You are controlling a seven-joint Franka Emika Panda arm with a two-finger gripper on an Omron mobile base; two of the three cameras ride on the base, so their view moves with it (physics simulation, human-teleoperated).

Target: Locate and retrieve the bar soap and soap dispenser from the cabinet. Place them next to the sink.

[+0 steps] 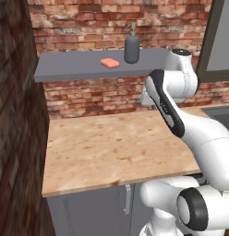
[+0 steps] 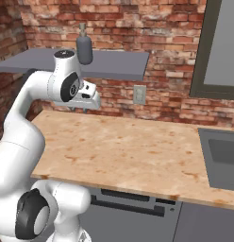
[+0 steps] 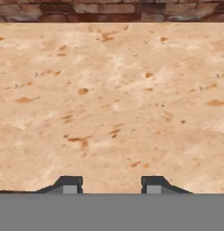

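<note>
- The white Franka arm with dark joints rises from the base and bends forward over the speckled tan stone counter, its hand held above the counter's rear part, below the level of the shelf.
- The two-finger gripper points down at bare counter; in the hand view its two dark finger tips stand well apart with nothing between them, so the jaws are spread and empty.
- In the right base view a dark grey recessed sink is set into the counter at the far right.
- Grey cupboard fronts run beneath the counter edge.
- Behind the counter stands a red brick wall with a small grey wall socket.
- The cabinet, a wide flat plain grey shelf panel, is fixed to that wall above the counter.
- The small salmon-pink flat bar soap lies on the shelf.
- The dark grey cylindrical soap dispenser with a narrow pump head stands upright just beside the bar, further toward the sink side.
</note>
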